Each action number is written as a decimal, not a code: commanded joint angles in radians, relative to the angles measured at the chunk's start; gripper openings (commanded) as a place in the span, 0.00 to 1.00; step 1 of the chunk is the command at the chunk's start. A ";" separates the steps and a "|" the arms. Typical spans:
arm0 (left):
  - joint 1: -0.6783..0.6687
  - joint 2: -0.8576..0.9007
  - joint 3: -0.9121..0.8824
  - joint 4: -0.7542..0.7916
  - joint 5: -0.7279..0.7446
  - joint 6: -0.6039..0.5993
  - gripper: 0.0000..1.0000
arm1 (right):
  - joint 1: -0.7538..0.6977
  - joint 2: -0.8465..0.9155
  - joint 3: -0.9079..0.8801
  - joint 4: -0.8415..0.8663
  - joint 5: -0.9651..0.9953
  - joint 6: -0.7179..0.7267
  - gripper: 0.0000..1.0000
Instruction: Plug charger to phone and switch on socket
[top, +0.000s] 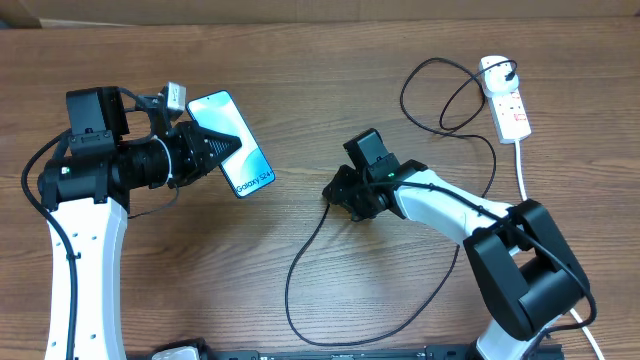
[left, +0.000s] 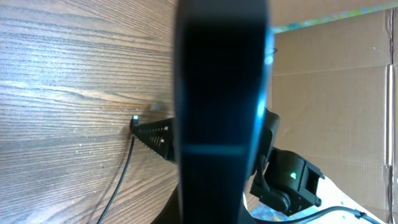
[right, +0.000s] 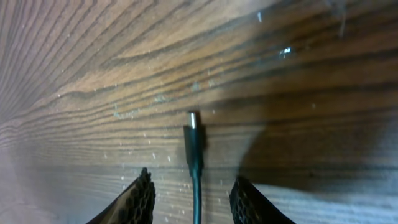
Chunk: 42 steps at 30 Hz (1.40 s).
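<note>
In the upper left of the overhead view, the left arm reaches rightward, its gripper (top: 222, 147) clamped on the tilted phone (top: 250, 165). At centre, the right arm bends low, its gripper (top: 338, 196) spread apart either side of the charger (right: 193, 146), which lies on the table (top: 330, 60). The socket (top: 507, 100) sits upper right.

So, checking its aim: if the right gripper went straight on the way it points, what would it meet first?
Probably the charger: its plug tip lies on the table just ahead of the right gripper, centred between its open jaws. Depth is unclear, so the wood may come almost together with it.
</note>
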 joint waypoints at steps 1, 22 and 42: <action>0.004 0.002 0.030 -0.008 0.011 0.026 0.04 | 0.010 0.034 0.002 0.026 0.018 0.008 0.37; 0.004 0.002 0.030 -0.021 -0.003 0.026 0.04 | 0.014 0.100 0.002 0.061 0.006 0.011 0.14; 0.004 0.002 0.030 -0.021 0.005 0.022 0.04 | -0.047 -0.025 0.003 0.069 -0.259 -0.100 0.04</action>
